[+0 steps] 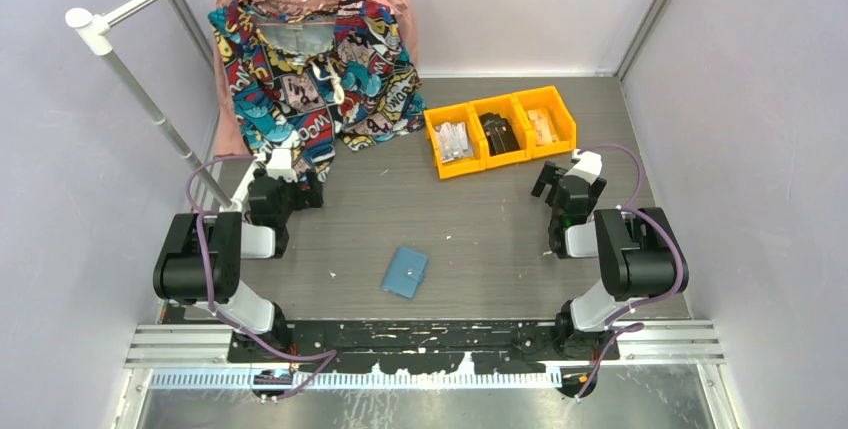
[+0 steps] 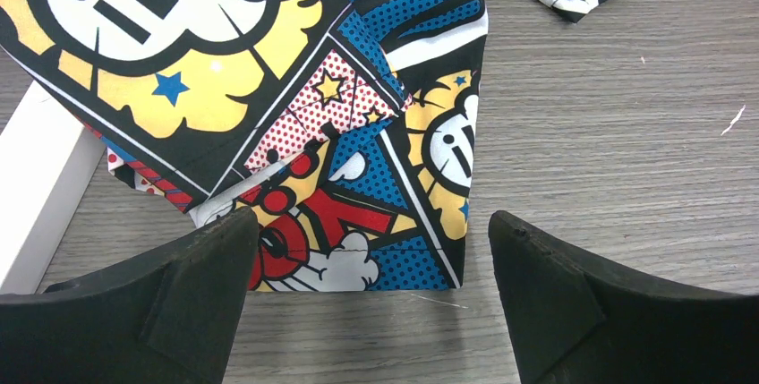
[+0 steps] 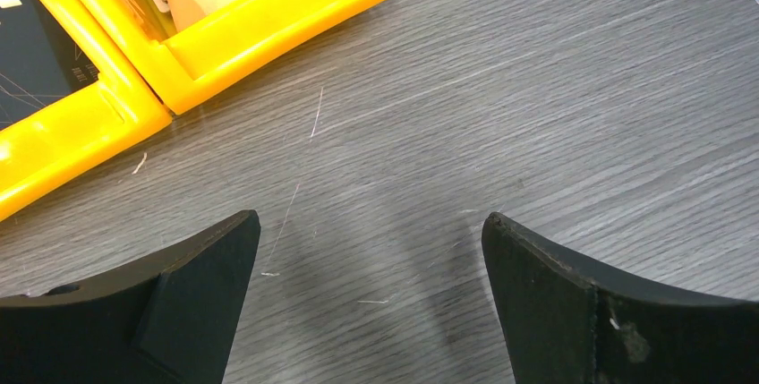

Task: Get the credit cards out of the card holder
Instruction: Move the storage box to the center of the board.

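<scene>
1. The grey wood-grain desk (image 1: 480, 219) carries everything, and my two arms are bolted at its near edge.
2. A comic-print garment (image 1: 310, 79) hangs at the far left. Its cloth fills much of my left wrist view.
3. Three orange bins (image 1: 500, 129) sit at the far side, right of centre. A corner of them shows in my right wrist view.
4. My left claw (image 1: 305, 189) and right claw (image 1: 550, 177) both stand wide open, hold nothing, and point toward the far side.
5. The card holder (image 1: 405, 272) lies closed and flat on the desk, between my arms and close to the near edge. That puts it behind both claws and out of both wrist views. Its long axis runs roughly near to far, with the far end leaning slightly right. I judge my left claw the nearer one.
6. The credit cards are not visible. I take them to be inside the closed holder.
</scene>
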